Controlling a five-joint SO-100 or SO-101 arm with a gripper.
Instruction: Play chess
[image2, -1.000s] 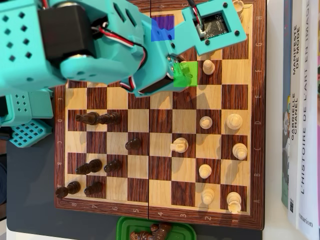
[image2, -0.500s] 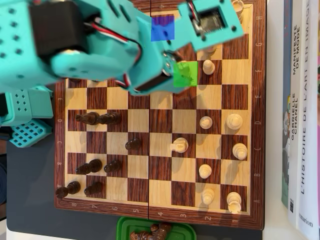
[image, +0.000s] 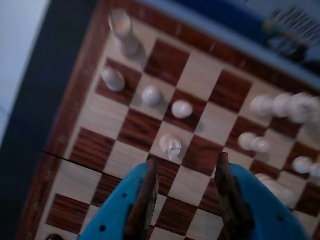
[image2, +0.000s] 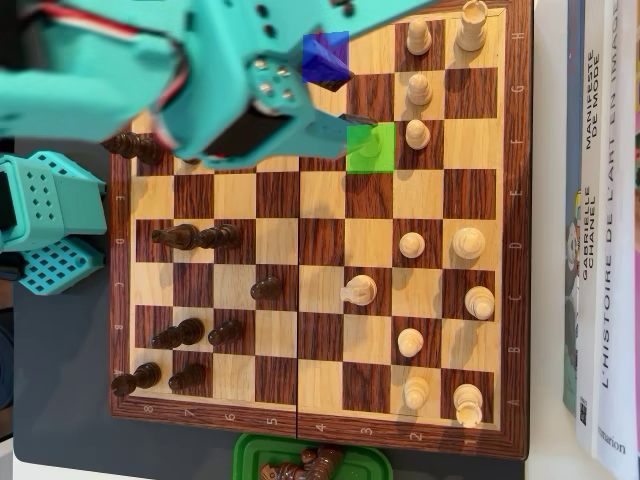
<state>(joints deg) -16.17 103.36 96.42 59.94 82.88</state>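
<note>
In the overhead view, my base (image2: 45, 225) sits off the chessboard's (image2: 310, 420) left edge, and my arm (image2: 200, 70) crosses over the board's top-left corner. Dark pieces keep to the left files: one pair (image2: 135, 147) peeks out just under my arm near the left edge, another pair (image2: 197, 237) lies at mid-height, and a group (image2: 170, 355) gathers toward the bottom-left corner. A lone dark pawn (image2: 266, 288) stands farther in, with bare squares just right of it.

The middle columns are mostly bare, so that strip is the freest room on the board. A blue square marker (image2: 325, 57) and a green square marker (image2: 371, 148) lie just right of the centre seam near the top edge. A white knight (image2: 358, 291) stands alone near the centre. Right of it, white pieces fill the two files along the right edge, from a rook (image2: 472, 22) in the top-right corner down to another (image2: 467, 403) in the bottom-right corner. Books (image2: 600, 230) lie past the right edge, and a green tray (image2: 310, 462) (captured dark pieces in it) touches the bottom edge.

In the wrist view, my gripper (image: 185, 172) hangs above the board with its fingers (image: 145, 200) parted and nothing between them; a white piece (image: 170, 145) stands just ahead of the gap, too blurred to name.
</note>
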